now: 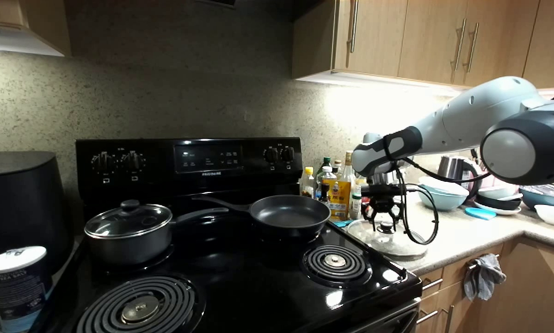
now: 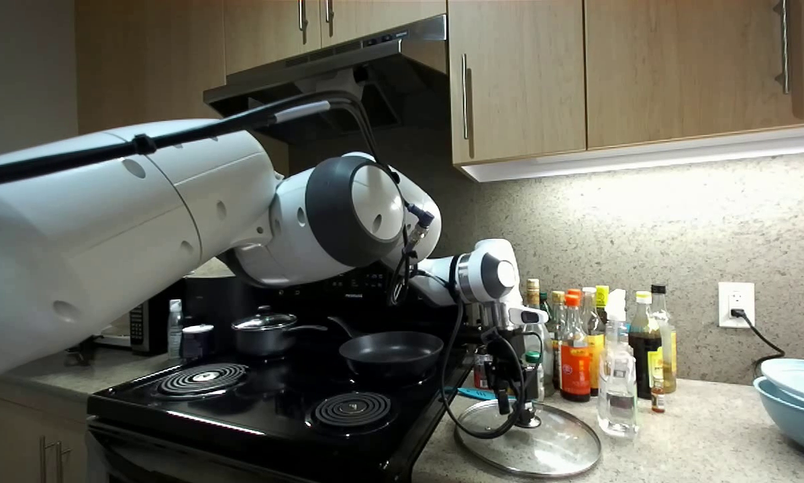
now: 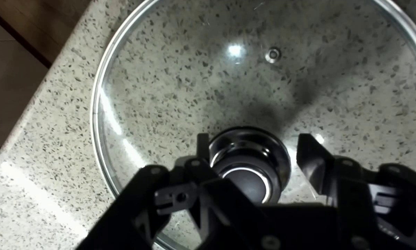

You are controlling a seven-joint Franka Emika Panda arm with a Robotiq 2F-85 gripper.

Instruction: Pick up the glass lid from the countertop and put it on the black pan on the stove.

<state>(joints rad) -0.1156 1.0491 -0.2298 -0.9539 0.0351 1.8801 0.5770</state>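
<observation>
Clear glass right below — looks to need only a squeeze of the parted pincer [image 3: 253,147] on the knob [image 3: 249,185], between its 2 fingers [image 3: 314,161] but nearer 1, to raise the glass lid [image 3: 239,95] lying flat on the table [image 3: 62,139].

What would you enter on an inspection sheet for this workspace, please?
Surface: pale speckled countertop beside the stove.
Job's things: glass lid lying flat on the countertop; black pan uncovered on a rear burner.
Clutter: bottles and bowls on the countertop; lidded grey pot on the stove.
End effector: astride the lid's knob, fingers apart, gap showing at one side.
Cables: black cable looping from the robot arm; plug in a wall outlet.
Surroundings: cabinets and range hood overhead.
</observation>
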